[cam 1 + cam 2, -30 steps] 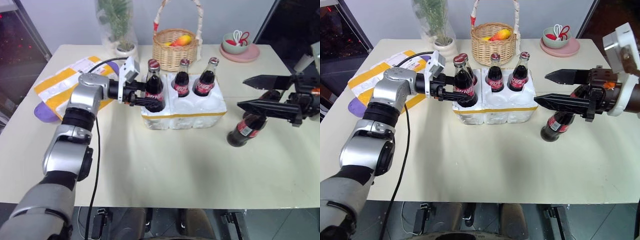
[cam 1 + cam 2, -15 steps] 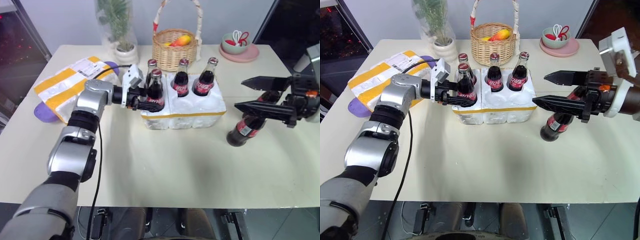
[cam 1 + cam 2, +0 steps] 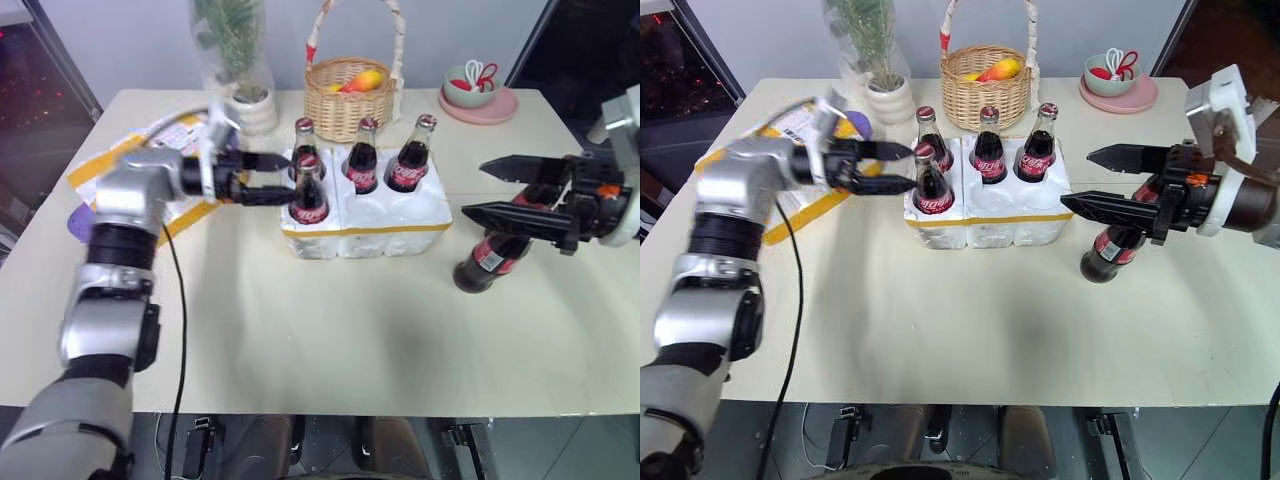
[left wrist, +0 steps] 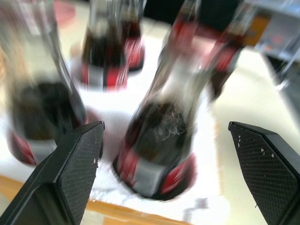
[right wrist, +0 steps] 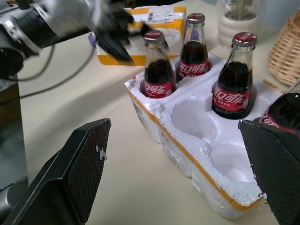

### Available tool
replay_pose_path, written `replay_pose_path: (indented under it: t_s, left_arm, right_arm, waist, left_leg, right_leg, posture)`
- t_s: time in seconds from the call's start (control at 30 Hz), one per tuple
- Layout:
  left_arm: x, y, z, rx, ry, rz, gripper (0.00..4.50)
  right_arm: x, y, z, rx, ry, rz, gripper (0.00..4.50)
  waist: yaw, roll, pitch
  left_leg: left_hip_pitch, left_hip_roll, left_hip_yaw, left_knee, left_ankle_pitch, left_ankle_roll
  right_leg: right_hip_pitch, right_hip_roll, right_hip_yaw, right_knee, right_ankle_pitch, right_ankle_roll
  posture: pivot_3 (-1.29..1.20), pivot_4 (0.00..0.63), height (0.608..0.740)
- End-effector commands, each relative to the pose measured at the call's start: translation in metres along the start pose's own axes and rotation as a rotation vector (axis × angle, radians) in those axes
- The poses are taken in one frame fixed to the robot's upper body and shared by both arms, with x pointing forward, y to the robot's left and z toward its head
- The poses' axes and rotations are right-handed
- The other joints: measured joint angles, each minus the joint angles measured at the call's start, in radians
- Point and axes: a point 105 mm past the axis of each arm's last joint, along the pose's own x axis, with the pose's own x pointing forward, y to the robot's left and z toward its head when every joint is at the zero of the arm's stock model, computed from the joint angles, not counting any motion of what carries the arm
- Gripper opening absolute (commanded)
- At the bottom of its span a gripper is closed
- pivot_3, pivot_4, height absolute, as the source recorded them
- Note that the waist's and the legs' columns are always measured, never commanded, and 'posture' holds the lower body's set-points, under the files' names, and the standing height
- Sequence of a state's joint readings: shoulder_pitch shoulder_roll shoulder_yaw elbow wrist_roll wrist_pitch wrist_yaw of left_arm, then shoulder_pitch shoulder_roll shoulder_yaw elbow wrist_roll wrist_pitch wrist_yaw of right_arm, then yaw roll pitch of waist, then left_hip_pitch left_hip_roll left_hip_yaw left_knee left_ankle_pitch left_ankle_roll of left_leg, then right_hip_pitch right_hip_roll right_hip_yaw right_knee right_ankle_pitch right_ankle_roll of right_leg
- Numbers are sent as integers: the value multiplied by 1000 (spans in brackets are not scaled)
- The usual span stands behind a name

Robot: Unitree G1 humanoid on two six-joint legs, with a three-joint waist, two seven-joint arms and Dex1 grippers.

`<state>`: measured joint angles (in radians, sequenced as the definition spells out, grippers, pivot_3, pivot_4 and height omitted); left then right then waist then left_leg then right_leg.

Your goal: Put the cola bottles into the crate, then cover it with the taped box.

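Note:
The white foam crate [image 3: 372, 228] with a yellow band holds several cola bottles. One bottle [image 3: 308, 196] stands in the front left well, with another [image 3: 304, 138] behind it and two more [image 3: 362, 160] [image 3: 410, 162] to the right. Two front wells [image 5: 196, 117] are empty. My left gripper [image 3: 278, 178] is open just left of the front left bottle, its fingers apart from the glass. My right gripper [image 3: 476, 188] is open and holds nothing, above two loose bottles [image 3: 488, 256] on the table right of the crate. The taped box [image 5: 159, 14] lies behind my left arm.
A wicker basket [image 3: 350, 95] with fruit stands behind the crate. A potted plant [image 3: 238, 60] is at the back left. At the back right a pink plate [image 3: 478, 104] carries a bowl. A black cable [image 3: 180, 300] hangs from my left arm.
My left gripper has opened and let go of the front left bottle, then drawn back to the left. That bottle now stands in its well. The right arm has stayed put.

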<state>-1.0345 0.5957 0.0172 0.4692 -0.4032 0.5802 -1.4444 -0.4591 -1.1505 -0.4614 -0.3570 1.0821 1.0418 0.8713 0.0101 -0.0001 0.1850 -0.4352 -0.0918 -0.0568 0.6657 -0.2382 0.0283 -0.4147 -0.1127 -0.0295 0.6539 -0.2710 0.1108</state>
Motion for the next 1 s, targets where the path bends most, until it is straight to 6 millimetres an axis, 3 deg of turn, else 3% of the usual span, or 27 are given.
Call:
replay_pose_path:
  t_s: [0.03,0.17,0.5,0.67,0.83,1.0]
  left_arm:
    - [-23,-30,40,11,-90,-98,4426]
    - [-40,-54,41,31,-19,-148,4426]
    - [-33,-72,30,58,43,-197,4426]
    - [-27,-74,25,58,53,-211,4426]
    - [-24,-75,24,74,57,-212,4426]
    - [-23,-74,26,72,42,-207,4426]
  right_arm:
    - [-14,15,20,-58,-55,-6,4500]
    - [-20,34,9,-4,-34,-12,4500]
    - [-26,47,-73,223,34,-350,4500]
    - [-31,28,-113,303,67,-563,4500]
    - [-43,0,-129,302,38,-750,4500]
    - [-39,-13,-138,307,-8,-787,4500]
  waist:
    - [0,0,0]
    - [2,1,0]
    - [4,-1,-1]
    - [-1,-1,-1]
    - [2,0,-2]
    - [2,0,-2]
  left_leg:
    - [0,0,0,0,0,0]
    - [1,0,-1,0,-1,2]
    - [8,0,-2,-1,-3,5]
    - [9,1,-1,-1,-3,5]
    - [9,0,-1,-1,-3,5]
    - [9,1,-1,-2,-3,5]
  right_leg:
    - [0,0,0,0,0,0]
    - [2,0,0,-1,0,0]
    - [11,-1,0,-5,0,0]
    - [10,0,1,-4,0,0]
    - [10,1,1,-4,0,0]
    - [10,1,1,-4,0,0]
  posture:
    - [0,150,740]
    - [0,150,740]
    - [0,150,740]
    - [0,150,740]
    - [0,150,740]
    - [0,150,740]
